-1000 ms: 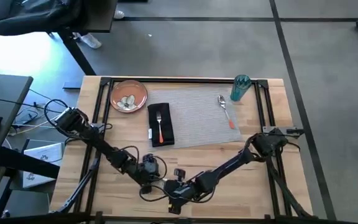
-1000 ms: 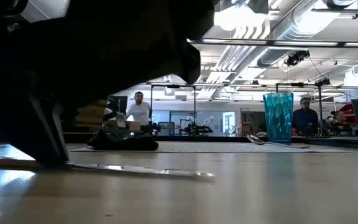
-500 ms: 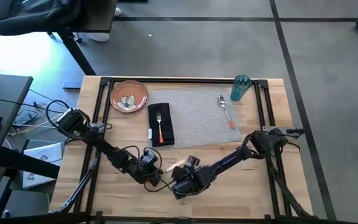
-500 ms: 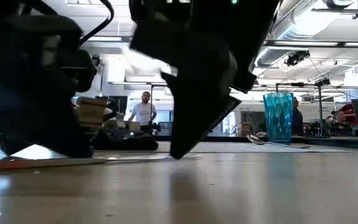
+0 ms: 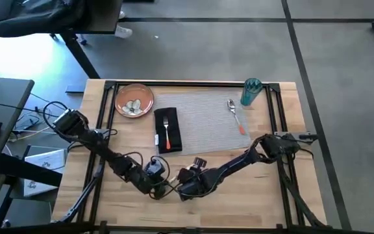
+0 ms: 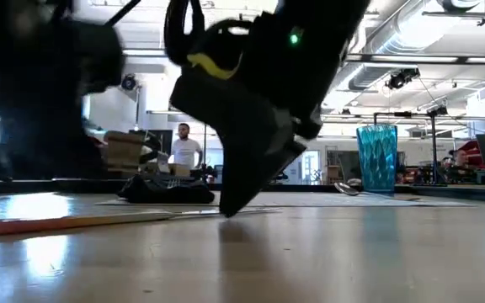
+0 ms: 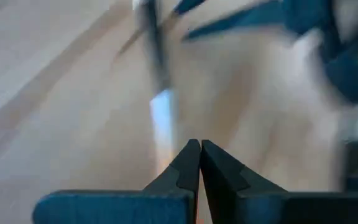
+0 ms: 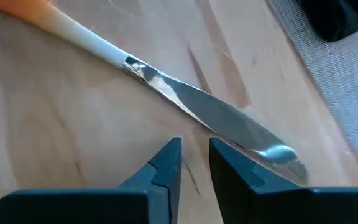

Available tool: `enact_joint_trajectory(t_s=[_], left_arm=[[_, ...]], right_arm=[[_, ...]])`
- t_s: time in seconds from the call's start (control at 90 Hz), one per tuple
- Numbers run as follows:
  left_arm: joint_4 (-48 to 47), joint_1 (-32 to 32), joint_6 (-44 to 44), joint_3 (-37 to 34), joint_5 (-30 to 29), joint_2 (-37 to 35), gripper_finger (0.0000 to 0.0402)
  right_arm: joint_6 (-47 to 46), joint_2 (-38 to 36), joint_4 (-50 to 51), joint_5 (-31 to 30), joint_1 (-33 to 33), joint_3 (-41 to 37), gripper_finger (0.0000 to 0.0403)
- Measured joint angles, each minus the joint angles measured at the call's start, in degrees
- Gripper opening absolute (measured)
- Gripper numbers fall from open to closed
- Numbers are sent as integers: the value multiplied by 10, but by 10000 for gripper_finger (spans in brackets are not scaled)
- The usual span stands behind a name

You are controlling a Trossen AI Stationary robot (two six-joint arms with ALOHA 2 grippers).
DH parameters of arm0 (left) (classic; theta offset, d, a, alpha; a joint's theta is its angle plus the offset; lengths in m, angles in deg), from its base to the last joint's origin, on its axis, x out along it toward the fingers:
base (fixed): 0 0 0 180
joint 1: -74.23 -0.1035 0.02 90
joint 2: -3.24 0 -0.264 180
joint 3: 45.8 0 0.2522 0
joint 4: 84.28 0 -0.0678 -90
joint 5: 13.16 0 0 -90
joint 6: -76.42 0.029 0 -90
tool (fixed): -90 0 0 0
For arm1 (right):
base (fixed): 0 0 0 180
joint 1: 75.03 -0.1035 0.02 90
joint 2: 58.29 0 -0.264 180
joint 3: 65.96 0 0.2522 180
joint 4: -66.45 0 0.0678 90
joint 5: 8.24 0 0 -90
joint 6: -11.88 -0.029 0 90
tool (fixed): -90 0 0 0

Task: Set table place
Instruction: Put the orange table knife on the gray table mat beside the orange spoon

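Observation:
An orange-handled knife (image 8: 216, 118) lies flat on the bare wood of the table (image 5: 119, 140), near its front edge and short of the grey placemat (image 5: 206, 123). My left gripper (image 7: 199, 146) is shut at the knife's handle end. The blade runs on ahead of its fingertips. My right gripper (image 8: 194, 146) slants down just short of the blade. Its fingers are a narrow gap apart and hold nothing. In the low view its tip (image 6: 226, 209) reaches down to the table beside the knife (image 6: 99, 220). My left gripper is shut at the knife's handle end, and the blade (image 7: 160, 115) shows ahead of its fingertips. The knife lies below the fingers, flat on the table.
On the placemat are a black napkin (image 5: 167, 138) with a fork (image 5: 167, 129) on it, a spoon (image 5: 234, 112) and a teal cup (image 5: 250, 92). An orange-brown plate (image 5: 134, 101) sits at the far left. People stand in the room behind (image 6: 183, 151).
The right gripper has gone from the table's near edge toward the placemat, the left one hardly at all. The knife has moved on the table and still lies flat.

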Motion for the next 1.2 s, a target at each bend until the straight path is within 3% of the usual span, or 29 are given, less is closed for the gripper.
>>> enact_joint_trajectory(t_s=[0.122,0.389,0.811,1.0,1.2], left_arm=[[-14,15,12,0,-22,7,0],[88,34,42,2,-18,60,0],[111,33,57,1,-8,56,0],[80,29,99,1,-44,1,0],[-56,6,110,1,-82,-54,0]], right_arm=[[-32,-4,-44,-5,-1,-32,62],[-10,-2,-64,-38,-3,-41,62],[-9,2,-88,-70,0,-40,62],[-34,-8,-102,-10,24,-24,61],[-32,-14,-172,101,82,-25,33]])
